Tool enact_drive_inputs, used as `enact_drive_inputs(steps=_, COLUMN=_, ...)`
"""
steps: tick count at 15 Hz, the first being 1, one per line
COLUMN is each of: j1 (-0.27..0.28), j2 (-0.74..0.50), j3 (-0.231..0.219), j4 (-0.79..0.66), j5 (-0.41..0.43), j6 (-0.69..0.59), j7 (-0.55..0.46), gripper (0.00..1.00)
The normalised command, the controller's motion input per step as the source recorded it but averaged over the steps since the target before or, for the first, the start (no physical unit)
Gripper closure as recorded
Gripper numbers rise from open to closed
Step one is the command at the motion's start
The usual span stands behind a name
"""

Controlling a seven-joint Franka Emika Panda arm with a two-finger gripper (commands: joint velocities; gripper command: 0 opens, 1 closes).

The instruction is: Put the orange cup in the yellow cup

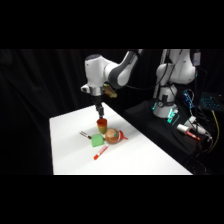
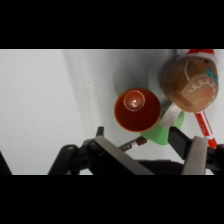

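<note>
The white table [image 1: 75,150] fills the lower left of the side view, with black cloth behind it. The white robot arm [image 1: 107,70] reaches over the table from its base at the upper right, and its gripper [image 1: 99,109] comes down from above, just over the small bright orange plastic cup [image 1: 101,125].

The orange cup stands upright near the middle of the table. In the wrist view the orange cup [image 2: 137,110] is seen from above, with its round opening facing the camera. In that view the two fingers [image 2: 117,157] are apart, one on each side below the cup, and they hold nothing.

Just beside the orange cup lies a round reddish-brown ball-like object [image 1: 112,135] with green and white marks; in the wrist view this ball [image 2: 192,82] touches or nearly touches the cup rim. A small green block [image 1: 97,141] lies in front of the cup, close to the ball. A red marker pen [image 1: 101,152] lies near the green block, toward the front edge. A small dark object [image 1: 84,134] lies to the left of the block.

A yellow cup cannot be made out in either view.
</note>
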Motion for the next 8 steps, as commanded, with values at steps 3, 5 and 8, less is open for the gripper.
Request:
enact_drive_inputs(steps=3, j1=0.047, j2=-0.33, j3=0.043, j4=0.07, j5=-0.071, j6=-0.36, j7=-0.09, gripper=0.00)
enact_drive_inputs(steps=5, j1=0.027, j2=-0.25, j3=0.058, j4=0.10, j5=-0.040, j6=-0.31, j7=-0.09, gripper=0.00)
enact_drive_inputs(steps=8, j1=0.018, j2=-0.17, j3=0.052, j4=0.10, j5=-0.021, j6=-0.22, j7=-0.08, gripper=0.00)
